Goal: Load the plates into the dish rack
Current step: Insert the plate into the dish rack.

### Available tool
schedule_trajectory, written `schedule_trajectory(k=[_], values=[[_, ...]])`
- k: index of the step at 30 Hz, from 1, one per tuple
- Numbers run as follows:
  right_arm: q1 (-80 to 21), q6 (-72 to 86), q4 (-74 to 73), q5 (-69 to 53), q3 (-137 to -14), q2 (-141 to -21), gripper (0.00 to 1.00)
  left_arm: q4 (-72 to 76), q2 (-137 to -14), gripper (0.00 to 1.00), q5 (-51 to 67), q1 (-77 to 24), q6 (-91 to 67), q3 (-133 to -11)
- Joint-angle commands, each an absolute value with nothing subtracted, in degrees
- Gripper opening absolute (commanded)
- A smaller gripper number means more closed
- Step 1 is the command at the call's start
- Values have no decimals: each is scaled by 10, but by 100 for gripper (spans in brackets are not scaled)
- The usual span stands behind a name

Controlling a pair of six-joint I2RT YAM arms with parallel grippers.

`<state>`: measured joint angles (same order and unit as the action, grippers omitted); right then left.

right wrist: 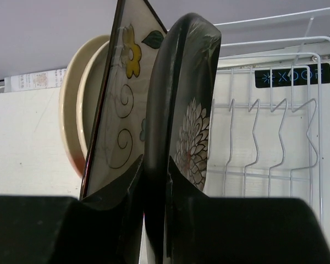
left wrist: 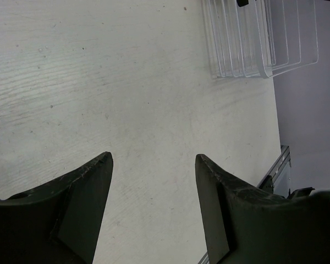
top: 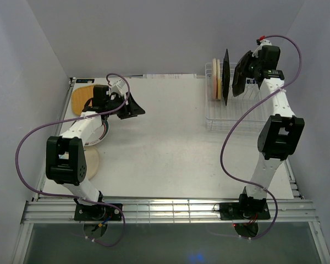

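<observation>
R gripper (right wrist: 155, 165) pinching black floral plate (right wrist: 181, 82) upright at rack (top: 239, 118); L gripper (left wrist: 154, 159) jaws spread, empty, above table (left wrist: 99, 82).

Seven plates (top: 80, 100), one wire dish rack (top: 237, 119)

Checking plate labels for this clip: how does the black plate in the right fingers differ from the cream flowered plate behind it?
The black plate is dark with a pale many-petalled bloom; the cream plate is light, dark-edged, with a yellow flower and curling lines. The black plate is clamped between the fingers of the right gripper; the cream plate stands free in the dish rack. Both are floral and stand on edge.
</observation>
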<state>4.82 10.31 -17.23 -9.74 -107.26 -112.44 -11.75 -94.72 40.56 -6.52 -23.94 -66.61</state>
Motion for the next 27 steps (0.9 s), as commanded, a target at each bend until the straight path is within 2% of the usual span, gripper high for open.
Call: schedule_trajectory(k=[1,15,27], values=[[51,94,-88,-117,-1150,-1121,8,-99,-906,72,420,-65,-232,-658],[52,94,-89,-95,-1218,-1210,8,-94,-896,72,420,-65,-231,-654],[54,110,-138,-84,-1253,-1221,8,-96,-898,72,425,-65,-230,-655]])
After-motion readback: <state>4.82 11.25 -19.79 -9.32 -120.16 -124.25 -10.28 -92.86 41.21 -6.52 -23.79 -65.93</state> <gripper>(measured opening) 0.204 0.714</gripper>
